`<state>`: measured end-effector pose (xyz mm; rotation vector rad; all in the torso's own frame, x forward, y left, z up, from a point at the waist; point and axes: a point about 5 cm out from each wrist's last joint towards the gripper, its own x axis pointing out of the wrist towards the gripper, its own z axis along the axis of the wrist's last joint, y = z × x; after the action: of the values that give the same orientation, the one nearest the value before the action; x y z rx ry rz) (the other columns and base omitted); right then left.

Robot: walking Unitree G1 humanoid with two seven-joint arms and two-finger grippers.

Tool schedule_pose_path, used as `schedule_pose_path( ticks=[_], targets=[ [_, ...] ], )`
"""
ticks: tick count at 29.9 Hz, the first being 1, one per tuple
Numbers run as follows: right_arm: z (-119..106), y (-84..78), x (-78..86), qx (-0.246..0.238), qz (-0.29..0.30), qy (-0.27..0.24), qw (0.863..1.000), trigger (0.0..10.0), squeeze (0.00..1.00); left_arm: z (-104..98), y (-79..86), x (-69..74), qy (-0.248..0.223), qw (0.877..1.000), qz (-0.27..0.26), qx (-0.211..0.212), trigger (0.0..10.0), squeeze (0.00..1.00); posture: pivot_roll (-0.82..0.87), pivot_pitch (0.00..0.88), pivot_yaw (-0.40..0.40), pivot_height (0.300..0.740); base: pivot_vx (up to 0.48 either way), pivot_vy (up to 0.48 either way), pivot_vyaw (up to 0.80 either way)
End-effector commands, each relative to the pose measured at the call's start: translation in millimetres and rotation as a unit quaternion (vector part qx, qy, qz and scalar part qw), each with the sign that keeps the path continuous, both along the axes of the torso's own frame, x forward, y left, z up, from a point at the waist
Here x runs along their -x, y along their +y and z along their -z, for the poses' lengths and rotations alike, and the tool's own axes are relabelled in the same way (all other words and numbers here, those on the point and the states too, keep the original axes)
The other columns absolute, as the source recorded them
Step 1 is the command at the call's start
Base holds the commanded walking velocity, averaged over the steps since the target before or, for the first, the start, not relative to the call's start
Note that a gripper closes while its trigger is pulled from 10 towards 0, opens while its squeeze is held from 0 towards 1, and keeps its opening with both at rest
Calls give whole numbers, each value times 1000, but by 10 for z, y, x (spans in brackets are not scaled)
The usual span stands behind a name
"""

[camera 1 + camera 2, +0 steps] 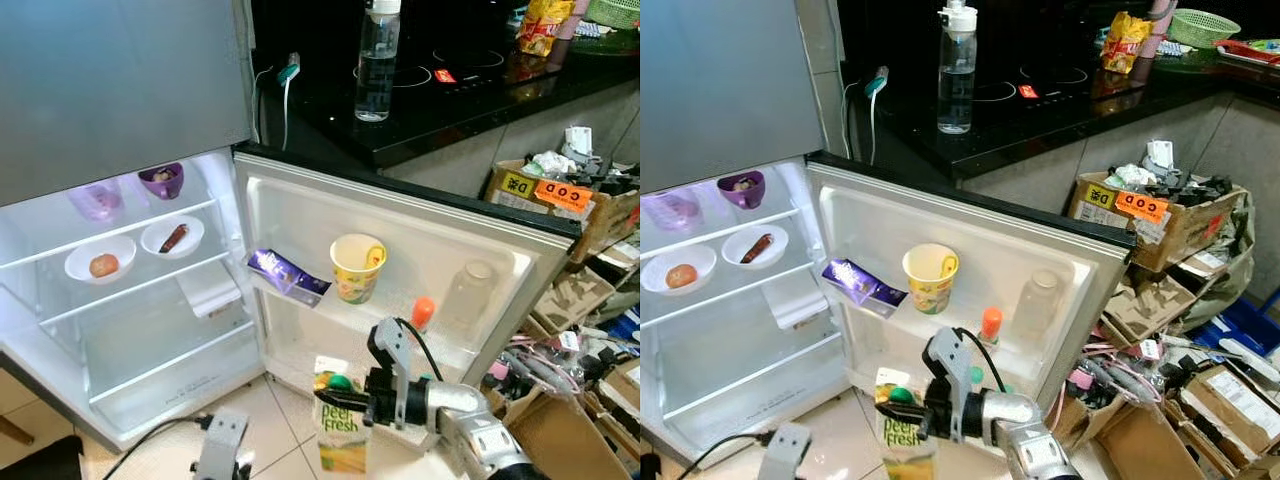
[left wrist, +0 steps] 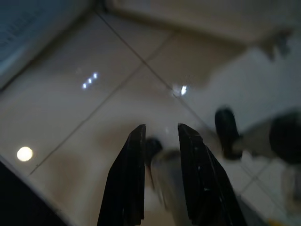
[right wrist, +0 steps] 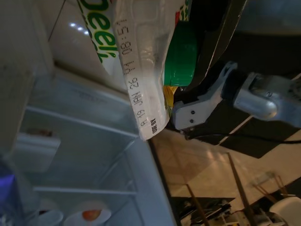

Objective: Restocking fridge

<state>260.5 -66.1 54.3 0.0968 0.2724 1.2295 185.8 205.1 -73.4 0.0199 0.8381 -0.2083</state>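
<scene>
My right gripper (image 1: 335,402) is clamped on the top of the juice carton (image 1: 341,432), by its green cap (image 1: 340,382), held upright w/ tiled floor behind it, approx 6 o'clock of the paper cup (image 1: 357,267) on the open fridge door (image 1: 400,240). Left gripper (image 2: 160,155) hangs low over floor tiles (image 2: 94,108), fingers a bit apart, holding nothing.

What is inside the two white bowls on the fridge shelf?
The left white bowl holds a round reddish-orange fruit. The right white bowl holds a dark, elongated item, too small to identify. Whatever lies beneath either item is covered.
</scene>
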Motion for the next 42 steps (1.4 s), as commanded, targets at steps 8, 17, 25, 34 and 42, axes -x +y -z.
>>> schedule_pose_path(
  ticks=[8, 17, 25, 34, 42],
  targets=[
    [-204, 183, -134, -51, 33, -24, 998, 10000, 0, -317, 425, -297, -103, 993, -57, -19, 10000, 0, -34, 10, -19, 740, 0, 0, 0],
    [-44, 255, -69, -17, 32, -10, 999, 10000, 0, -438, 523, -392, -137, 989, -52, -19, 10000, 0, -26, 22, -7, 740, 0, 0, 0],
    [-16, 193, -65, -27, 38, -3, 999, 10000, 0, -339, 354, -334, -117, 993, -23, -11, 10000, 0, -30, 20, -3, 730, 0, 0, 0],
    [-67, 109, -99, -62, 43, 1, 997, 10000, 0, -256, 215, -267, -99, 995, -3, -1, 10000, 0, -33, 15, 1, 730, 0, 0, 444],
    [-38, 89, -90, -54, 51, -3, 997, 10000, 0, -228, 195, -232, -91, 996, 3, -1, 10000, 0, -34, 15, 2, 730, 0, 0, 590]
  ],
)
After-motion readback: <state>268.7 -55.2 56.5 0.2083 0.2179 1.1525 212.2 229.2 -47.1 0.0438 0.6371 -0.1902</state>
